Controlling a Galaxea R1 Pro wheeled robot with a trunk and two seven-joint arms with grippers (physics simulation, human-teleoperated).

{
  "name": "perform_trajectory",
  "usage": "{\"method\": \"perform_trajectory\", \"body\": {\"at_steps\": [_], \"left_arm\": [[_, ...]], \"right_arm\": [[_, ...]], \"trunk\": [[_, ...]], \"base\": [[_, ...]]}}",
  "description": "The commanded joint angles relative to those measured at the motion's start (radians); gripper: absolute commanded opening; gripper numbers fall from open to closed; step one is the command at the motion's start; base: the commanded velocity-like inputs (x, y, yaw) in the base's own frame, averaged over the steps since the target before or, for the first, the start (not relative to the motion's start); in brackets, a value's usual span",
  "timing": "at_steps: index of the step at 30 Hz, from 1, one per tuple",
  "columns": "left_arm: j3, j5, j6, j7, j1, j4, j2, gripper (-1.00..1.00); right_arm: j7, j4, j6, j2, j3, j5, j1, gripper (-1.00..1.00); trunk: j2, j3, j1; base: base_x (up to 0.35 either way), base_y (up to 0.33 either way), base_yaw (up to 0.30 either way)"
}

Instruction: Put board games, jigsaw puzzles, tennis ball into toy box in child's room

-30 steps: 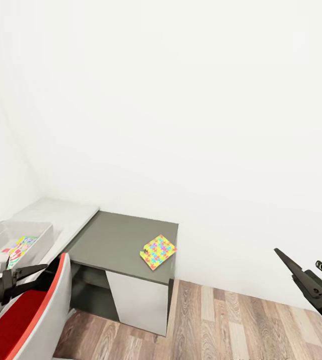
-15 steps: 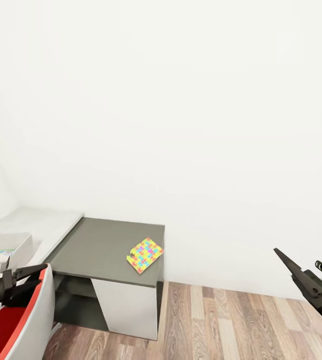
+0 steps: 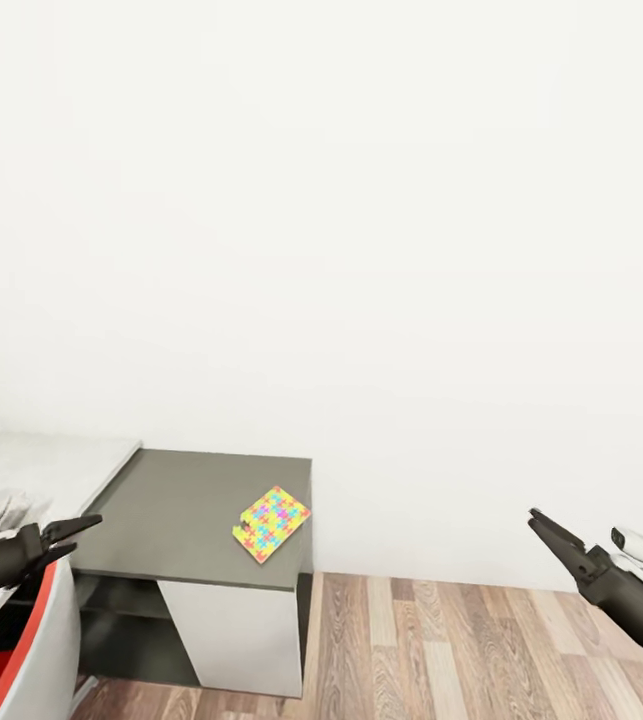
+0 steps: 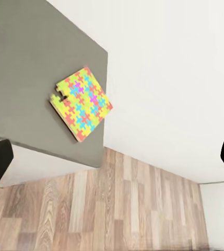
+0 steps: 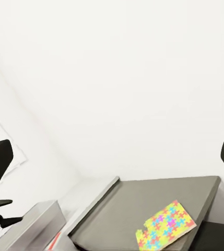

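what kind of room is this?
Probably a child's room or small study corner: an L-shaped desk stands against plain white walls on wood-plank flooring. A multicoloured jigsaw puzzle lies on its dark section, and a red-and-white chair sits at it.

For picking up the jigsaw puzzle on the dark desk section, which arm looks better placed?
Probably the left. The left gripper hovers by the table, nearer the jigsaw puzzle; the right gripper hangs over the floor, off to the side. Both jaws are open.
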Motion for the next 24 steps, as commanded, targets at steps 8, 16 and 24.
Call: {"method": "perform_trajectory", "body": {"at_steps": [8, 16, 24], "left_arm": [[-0.166, -0.149, 0.003, 0.371, -0.284, 0.088, -0.137, 1.0], [-0.266, -0.369, -0.07, 0.661, -0.516, 0.48, -0.362, 1.0], [-0.284, -0.58, -0.236, 0.659, -0.563, 0.66, -0.45, 1.0]], "right_arm": [[-0.115, 0.001, 0.007, -0.001, 0.071, 0.011, -0.002, 1.0], [-0.267, 0.001, 0.013, -0.001, 0.123, 0.014, -0.003, 1.0], [-0.415, 0.001, 0.016, -0.004, 0.175, 0.015, -0.004, 1.0]], "trunk": [[-0.002, -0.002, 0.001], [-0.002, -0.002, 0.001], [-0.002, -0.002, 0.001]], "base": [[0.008, 0.0, -0.009], [0.001, 0.0, -0.001], [0.0, 0.0, 0.0]]}}
